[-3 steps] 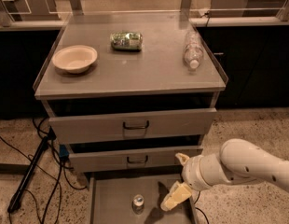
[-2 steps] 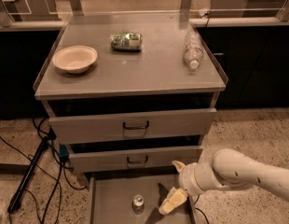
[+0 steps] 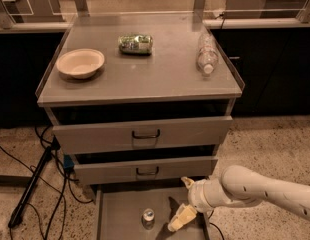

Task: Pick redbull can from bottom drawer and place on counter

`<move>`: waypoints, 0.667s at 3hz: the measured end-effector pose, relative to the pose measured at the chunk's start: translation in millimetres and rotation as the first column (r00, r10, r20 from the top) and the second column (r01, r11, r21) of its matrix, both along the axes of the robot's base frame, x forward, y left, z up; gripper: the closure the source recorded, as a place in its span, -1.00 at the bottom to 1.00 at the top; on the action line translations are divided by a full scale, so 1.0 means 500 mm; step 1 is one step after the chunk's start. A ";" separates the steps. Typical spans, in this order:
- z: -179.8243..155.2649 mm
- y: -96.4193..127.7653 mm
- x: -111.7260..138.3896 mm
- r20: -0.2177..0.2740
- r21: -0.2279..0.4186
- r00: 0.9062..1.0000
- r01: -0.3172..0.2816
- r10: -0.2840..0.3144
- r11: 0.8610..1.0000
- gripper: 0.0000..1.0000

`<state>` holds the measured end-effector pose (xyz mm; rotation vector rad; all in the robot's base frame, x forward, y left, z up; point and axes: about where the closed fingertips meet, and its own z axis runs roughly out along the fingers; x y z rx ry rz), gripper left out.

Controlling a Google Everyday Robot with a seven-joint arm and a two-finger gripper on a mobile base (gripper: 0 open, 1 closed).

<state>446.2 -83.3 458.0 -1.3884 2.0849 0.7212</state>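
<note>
While sweeping from the left, meets first a dark stand leg and loose cables [image 3: 30,184] on the floor, well away from the work. Up on the table [image 3: 155,79], finds a pale bowl [image 3: 80,62] near the left rim, upright and apparently empty. Then a green drink can toward the back. Then a clear bottle [image 3: 206,54] lying on its side by the right rim, probably stopped from rolling off by that raised edge. Leaves a broad bare patch along the front middle, likely the easiest landing spot.

Below, shows two upper drawers [image 3: 105,134] with dark handles, each a little way out, overhanging the back of the bottom drawer [image 3: 115,214]. Has that one out furthest, presumably for access from above. Holds the redbull can [image 3: 148,216] upright on the flat grey floor near the middle, alone and untouched.

Just right of the can, hangs the claw [image 3: 178,204] low over the same tray, spread and gripping nothing, with one cream finger [image 3: 177,219] angled down toward the can — near, but apart. Reaches in from the right on a white arm [image 3: 265,189], low, seemingly to slip under the drawer above.

Calls next for a short move leftward to straddle the can before closing. Risks tipping so slim a can with a glancing finger.
</note>
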 end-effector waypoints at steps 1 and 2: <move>-0.025 0.004 -0.002 -0.014 0.017 1.000 0.008 -0.007 1.000 -1.00; -0.082 0.010 0.008 -0.014 0.056 1.000 0.020 -0.019 0.998 -1.00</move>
